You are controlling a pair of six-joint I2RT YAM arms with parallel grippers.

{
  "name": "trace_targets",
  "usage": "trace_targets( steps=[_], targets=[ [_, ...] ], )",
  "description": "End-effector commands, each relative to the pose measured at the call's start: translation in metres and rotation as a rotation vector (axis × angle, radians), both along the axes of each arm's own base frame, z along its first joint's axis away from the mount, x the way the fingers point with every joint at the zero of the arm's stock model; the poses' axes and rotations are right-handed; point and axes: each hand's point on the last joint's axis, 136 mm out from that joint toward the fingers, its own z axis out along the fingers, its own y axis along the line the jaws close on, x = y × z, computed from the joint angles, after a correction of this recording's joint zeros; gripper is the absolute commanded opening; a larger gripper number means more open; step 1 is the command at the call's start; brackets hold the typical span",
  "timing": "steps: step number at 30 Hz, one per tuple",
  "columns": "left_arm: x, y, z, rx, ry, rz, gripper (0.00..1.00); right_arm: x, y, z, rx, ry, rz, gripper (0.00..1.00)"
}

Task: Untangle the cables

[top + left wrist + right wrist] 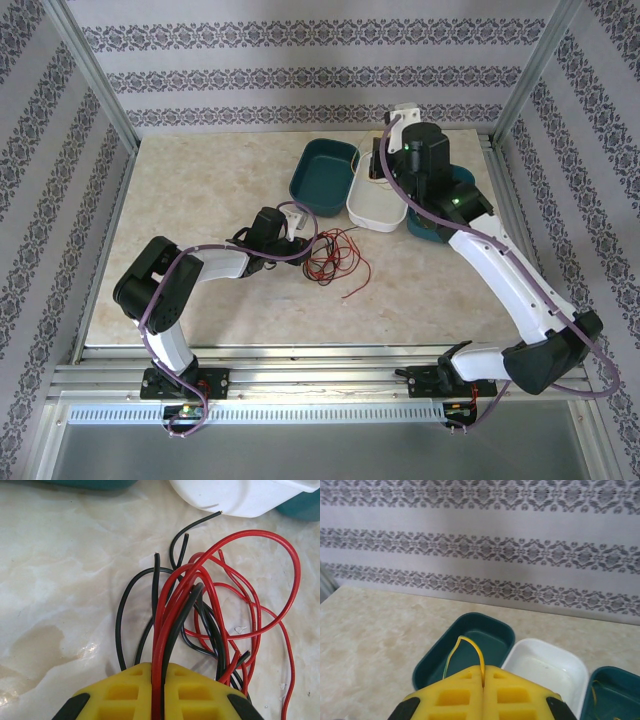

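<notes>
Left pincer [158, 674] clamps red and black cables [170, 610] together, right pincer [484, 674] a yellow cable [465, 638]; pulling may tighten the tangle.

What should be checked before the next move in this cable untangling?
1. Left fingers shut on the red and black cables: ok.
2. Right fingers shut on the yellow cable: ok.
3. That bundle sorted by colour: not ok, the colours cross and loop together on the table.
4. Yellow cable free of the bundle: ok, it is held well away from it.
5. Teal tray ahead of the right fingers bare inside: ok.
</notes>
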Motion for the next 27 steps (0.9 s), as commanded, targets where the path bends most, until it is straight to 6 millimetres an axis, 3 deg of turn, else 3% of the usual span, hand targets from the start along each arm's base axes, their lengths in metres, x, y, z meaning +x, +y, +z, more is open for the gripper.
trace_targets(
  steps=[1,11,27],
  targets=[
    [-0.002,-0.005,0.005,-0.009,-0.013,-0.01,0.1,0.004,-0.02,0.016,0.009,-0.038,-0.064,0.0],
    [-0.003,-0.005,0.005,-0.008,-0.012,-0.01,0.1,0.037,-0.047,-0.027,0.019,0.024,-0.159,0.0],
    [-0.004,-0.003,0.002,0.002,-0.008,-0.007,0.09,0.09,-0.059,-0.116,0.02,0.217,-0.215,0.0]
  ],
)
